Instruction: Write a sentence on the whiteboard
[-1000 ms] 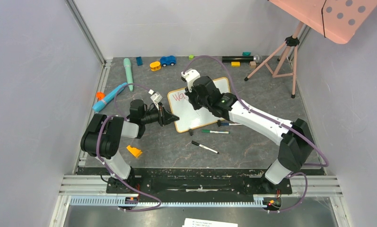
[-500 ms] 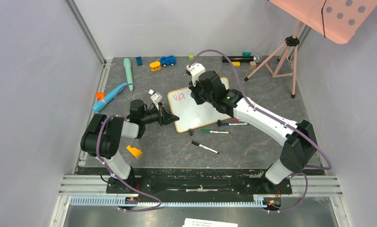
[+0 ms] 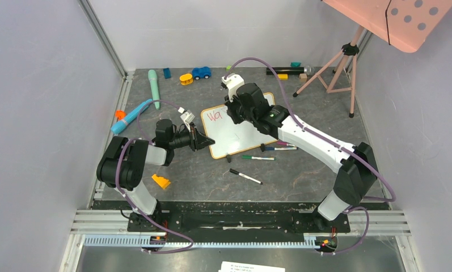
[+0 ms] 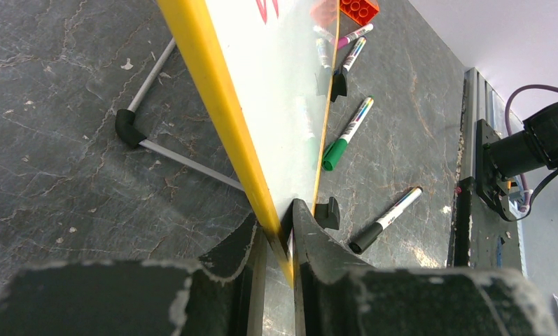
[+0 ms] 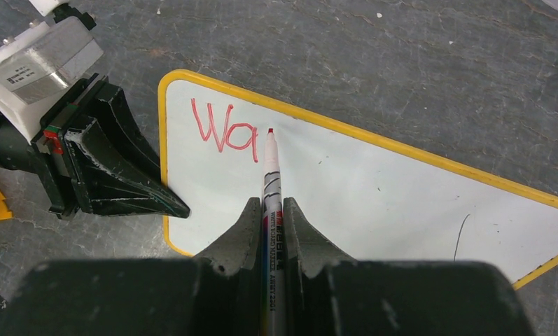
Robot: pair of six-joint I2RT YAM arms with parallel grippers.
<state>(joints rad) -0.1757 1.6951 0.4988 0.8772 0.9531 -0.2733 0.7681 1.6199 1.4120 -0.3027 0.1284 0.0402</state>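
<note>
The whiteboard (image 3: 237, 137) stands slanted on the table, and only the red letters "Wa" (image 3: 215, 117) of the sentence show at its upper left. My left gripper (image 3: 208, 141) is shut on the board's yellow frame at the near-left corner; the left wrist view shows the frame (image 4: 213, 84) pinched between my left gripper's (image 4: 279, 218) jaws. My right gripper (image 5: 270, 204) is shut on a red marker (image 5: 271, 171) above the whiteboard (image 5: 374, 189). The marker's tip sits just right of the "Wa" (image 5: 223, 129). From above, my right gripper (image 3: 235, 115) is mostly hidden under its wrist.
A green marker (image 3: 257, 157), a black-capped marker (image 3: 245, 176) and another marker (image 3: 277, 148) lie near the board's front edge. An orange block (image 3: 161, 181) lies by the left arm. Toys (image 3: 201, 72) line the back. A pink tripod stand (image 3: 337, 68) is back right.
My right gripper has moved up a little with the marker. The left gripper has kept its hold on the frame.
</note>
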